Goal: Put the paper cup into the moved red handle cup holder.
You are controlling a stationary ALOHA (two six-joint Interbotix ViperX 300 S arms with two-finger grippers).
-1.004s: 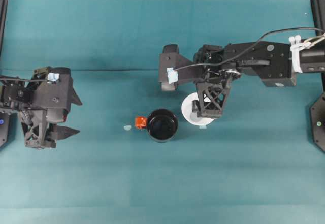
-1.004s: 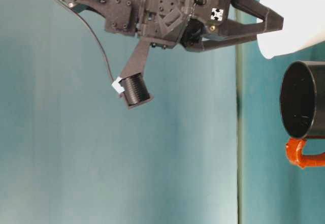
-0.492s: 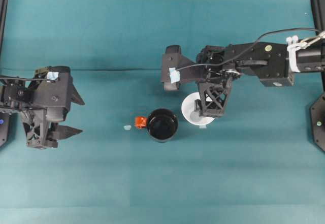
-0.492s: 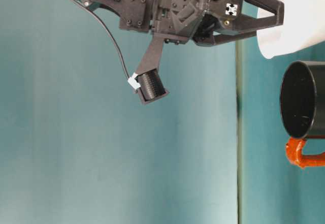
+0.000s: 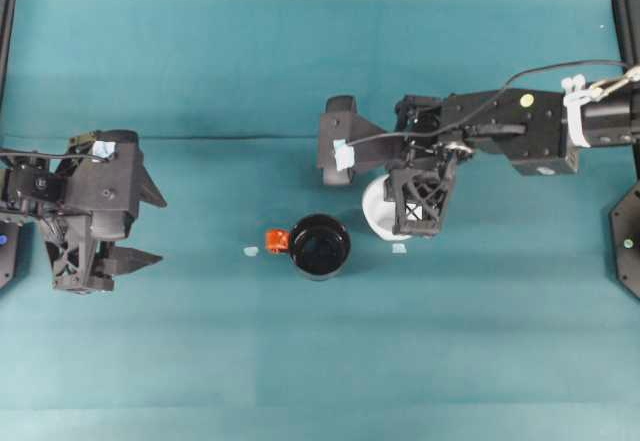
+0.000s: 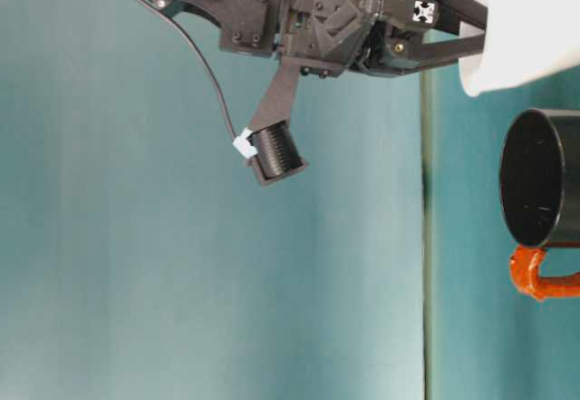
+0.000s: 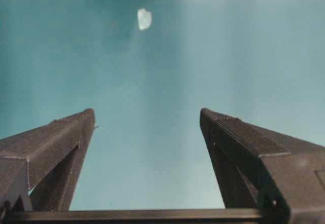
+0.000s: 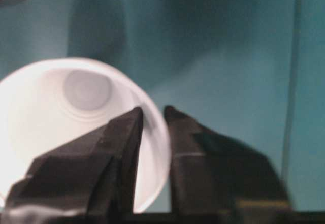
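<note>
Clamped on the wall of the paper cup point(image 8: 76, 127), right gripper point(image 8: 152, 132): 1 finger inside the mouth, 1 outside, the thin rim pinched between them, as the right wrist view gives it. Seen overhead, same gripper point(image 5: 415, 223) sitting over the white cup point(image 5: 378, 206), most of the cup hidden beneath the black fingers. At table level, cup point(image 6: 530, 19) tilted and still on the tabletop, mouth leaning toward the holder side. Probably very light, thin-walled and easily crushed or ovalled; best held just as here, by the rolled rim where the wall is stiffest, with modest squeeze. Smooth paper, so some risk of swinging or slipping on a 1-wall pinch. Just beside it, apart and not touching, the red handle cup holder point(image 5: 319, 246): glossy black, upright, mouth open, red tab point(image 5: 276, 241) pointing away from the cup. Looks about as wide as the cup, so a centred, level descent likely needed. Near the tab, a small pale scrap point(image 5: 250, 251) on the teal table point(image 5: 300, 361). Farther off, well apart, left gripper point(image 7: 147, 132) spread wide with nothing between its fingers.
</note>
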